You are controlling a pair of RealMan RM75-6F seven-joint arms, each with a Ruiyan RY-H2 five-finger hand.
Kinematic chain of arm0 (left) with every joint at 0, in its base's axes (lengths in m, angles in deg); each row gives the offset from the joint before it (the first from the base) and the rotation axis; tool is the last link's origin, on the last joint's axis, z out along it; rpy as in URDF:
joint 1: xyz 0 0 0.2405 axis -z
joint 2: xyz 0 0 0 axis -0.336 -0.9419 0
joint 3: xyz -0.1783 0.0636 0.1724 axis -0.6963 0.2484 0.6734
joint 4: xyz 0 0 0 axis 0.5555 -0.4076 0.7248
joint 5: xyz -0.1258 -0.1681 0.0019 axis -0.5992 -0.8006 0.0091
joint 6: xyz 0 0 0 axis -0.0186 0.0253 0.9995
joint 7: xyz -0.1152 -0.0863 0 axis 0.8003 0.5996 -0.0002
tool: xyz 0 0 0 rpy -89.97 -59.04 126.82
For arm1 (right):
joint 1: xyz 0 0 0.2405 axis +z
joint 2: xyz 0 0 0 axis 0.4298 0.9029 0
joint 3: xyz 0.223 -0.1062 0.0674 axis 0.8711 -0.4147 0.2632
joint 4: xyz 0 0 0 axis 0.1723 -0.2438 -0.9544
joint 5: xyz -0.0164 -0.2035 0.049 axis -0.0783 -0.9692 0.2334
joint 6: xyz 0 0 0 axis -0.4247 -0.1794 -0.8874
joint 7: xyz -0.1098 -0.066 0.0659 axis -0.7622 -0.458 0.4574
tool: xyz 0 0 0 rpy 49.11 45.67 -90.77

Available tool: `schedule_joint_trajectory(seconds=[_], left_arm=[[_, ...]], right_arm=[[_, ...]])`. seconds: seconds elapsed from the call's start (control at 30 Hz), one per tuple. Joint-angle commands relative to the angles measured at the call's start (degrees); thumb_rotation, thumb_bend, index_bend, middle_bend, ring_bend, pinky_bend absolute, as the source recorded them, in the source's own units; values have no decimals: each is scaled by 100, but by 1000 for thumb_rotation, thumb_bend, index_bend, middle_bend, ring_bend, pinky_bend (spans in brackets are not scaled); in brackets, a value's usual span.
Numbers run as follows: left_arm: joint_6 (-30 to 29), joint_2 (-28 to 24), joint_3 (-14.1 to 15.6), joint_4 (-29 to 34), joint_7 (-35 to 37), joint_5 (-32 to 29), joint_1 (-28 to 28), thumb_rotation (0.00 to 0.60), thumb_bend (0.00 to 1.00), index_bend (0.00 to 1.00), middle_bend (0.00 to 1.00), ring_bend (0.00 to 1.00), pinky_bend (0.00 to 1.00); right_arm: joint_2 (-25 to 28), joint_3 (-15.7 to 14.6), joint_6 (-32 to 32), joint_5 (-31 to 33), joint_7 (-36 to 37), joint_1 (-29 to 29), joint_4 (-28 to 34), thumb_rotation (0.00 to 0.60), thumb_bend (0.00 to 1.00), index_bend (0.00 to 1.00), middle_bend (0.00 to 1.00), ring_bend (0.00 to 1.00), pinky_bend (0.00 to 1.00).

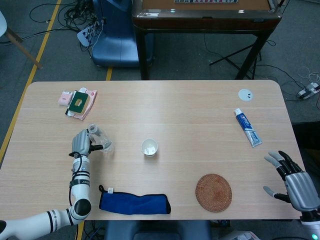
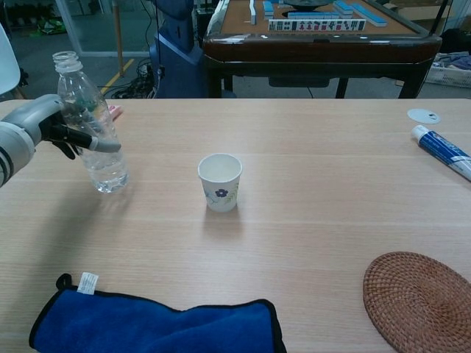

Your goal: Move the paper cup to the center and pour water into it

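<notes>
The paper cup point(image 2: 220, 182) stands mid-table, well right of my left hand point(image 2: 44, 126), which grips the uncapped water bottle point(image 2: 92, 125); pouring remains.

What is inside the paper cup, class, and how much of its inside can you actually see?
The paper cup shows only a white inner wall in the chest view and a pale bottom from above. No water is discernible. Its near inner wall is covered by its own side.

White paper cup point(image 2: 220, 182) with a small blue, perhaps floral, print; blue cloth point(image 2: 158, 322) edged black; brown woven coaster point(image 2: 419, 299); pale wood desk point(image 2: 309, 147).
</notes>
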Motion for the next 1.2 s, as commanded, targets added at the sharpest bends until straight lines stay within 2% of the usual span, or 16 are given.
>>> schedule_joint_trajectory(seconds=[0.03,0.2,0.4,0.6,0.97,1.2], left_arm=[[24,0,19,-18,17,16,5,600,46,560,585,436,421],[75,-22,77,-37,-9,17,7,600,46,549,487,364,388],[147,-49,132,-41,-35,-13,6,600,46,518,414,309,357],[163,-65,152,-54,-53,-35,11,600,46,382,323,249,329],[215,-111,203,-20,-58,-32,16,600,46,237,233,178,281],[216,-139,239,-6,93,91,-35,600,46,228,229,174,270]], right_arm=[[3,1,-7,-3,5,-1,0,600,0,209,155,64,294],[4,-1,-18,-8,8,-6,-4,600,0,210,155,64,294],[0,-5,-21,-16,-1,-7,-7,600,0,210,155,64,294],[5,-3,-13,-9,-5,-5,1,600,0,210,155,64,294],[6,-7,-33,-22,-2,-11,-3,600,0,209,155,64,294],[2,-13,-17,-28,-13,-5,-2,600,0,210,155,64,294]])
